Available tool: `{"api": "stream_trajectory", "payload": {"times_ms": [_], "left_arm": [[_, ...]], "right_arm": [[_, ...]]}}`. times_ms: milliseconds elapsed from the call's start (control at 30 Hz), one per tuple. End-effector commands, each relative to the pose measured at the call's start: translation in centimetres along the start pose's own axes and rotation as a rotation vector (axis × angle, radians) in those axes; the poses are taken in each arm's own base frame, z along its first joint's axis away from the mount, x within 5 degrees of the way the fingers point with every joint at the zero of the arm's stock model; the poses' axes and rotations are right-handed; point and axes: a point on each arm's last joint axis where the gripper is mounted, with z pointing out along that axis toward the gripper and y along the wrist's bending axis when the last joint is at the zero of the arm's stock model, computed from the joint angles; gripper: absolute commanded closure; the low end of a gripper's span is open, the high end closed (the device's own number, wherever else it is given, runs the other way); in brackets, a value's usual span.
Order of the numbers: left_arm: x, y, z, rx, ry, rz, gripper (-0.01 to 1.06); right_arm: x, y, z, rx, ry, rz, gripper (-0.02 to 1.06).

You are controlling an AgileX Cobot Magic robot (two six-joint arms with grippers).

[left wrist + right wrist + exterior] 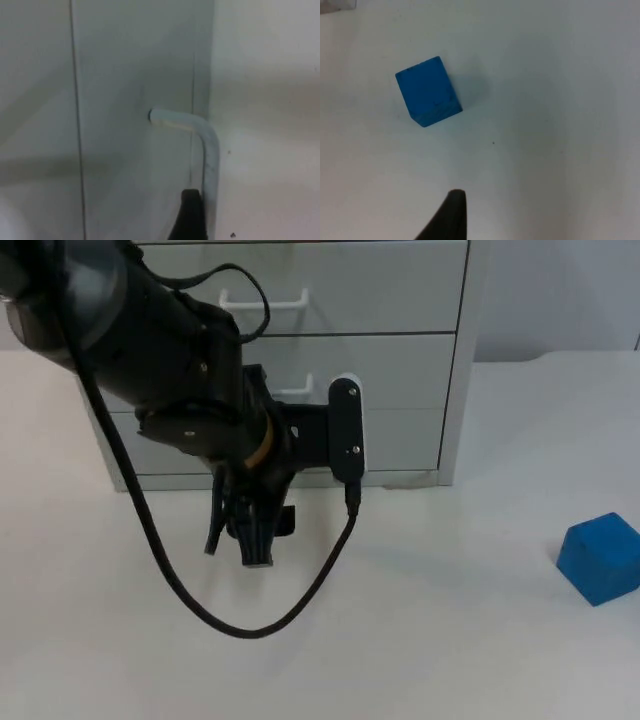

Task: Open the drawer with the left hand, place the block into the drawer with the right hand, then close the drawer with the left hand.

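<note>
Left gripper (252,540) beside drawer (300,440) handle (200,135); block (601,557) sits skewed.

left gripper (255,540) before grey drawer unit (400,360) — blue block (601,558) well apart

plain white table top (430,640), nothing fancy. grey drawer cabinet (400,370) sitting on it up at 12 o'clock, drawers all shut. blue block (601,558) resting flat on the white out at 3 o'clock, well apart from the cabinet.
</note>
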Motion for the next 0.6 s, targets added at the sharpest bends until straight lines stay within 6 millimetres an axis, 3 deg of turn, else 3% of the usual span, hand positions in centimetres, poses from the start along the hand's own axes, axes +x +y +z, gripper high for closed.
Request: {"api": "stream_trajectory", "payload": {"times_ms": [0,200,300,367,433,467,533,567], "left_arm": [[-0.1,0.3,0.5,-0.007,0.002,-0.023,0.38],[-0.2,0.2,1.5,-0.003,0.027,-0.037,0.38],[0.2,-0.2,2.0,0.011,0.063,-0.037,0.45],[0.6,-0.4,2.2,0.017,0.099,-0.043,0.6],[0.9,-0.6,2.3,0.021,0.134,-0.048,0.82],[0.9,-0.6,2.3,0.021,0.134,-0.048,0.82],[0.9,-0.7,2.3,0.03,0.139,-0.076,1.01],[1.0,-0.8,2.3,0.036,0.15,-0.097,1.05]], "right_arm": [[-0.2,-0.1,-0.1,0.006,-0.015,-0.003,-0.01],[-0.2,-0.1,-0.1,0.006,-0.015,-0.003,-0.01],[-0.2,-0.1,-0.1,0.006,-0.015,-0.003,-0.01],[-0.2,-0.1,-0.1,0.006,-0.015,-0.003,-0.01],[-0.2,-0.1,-0.1,0.006,-0.015,-0.003,-0.01],[-0.2,-0.1,-0.1,0.006,-0.015,-0.003,-0.01],[-0.2,-0.1,-0.1,0.006,-0.015,-0.003,-0.01],[-0.2,-0.1,-0.1,0.006,-0.015,-0.003,-0.01]]}}
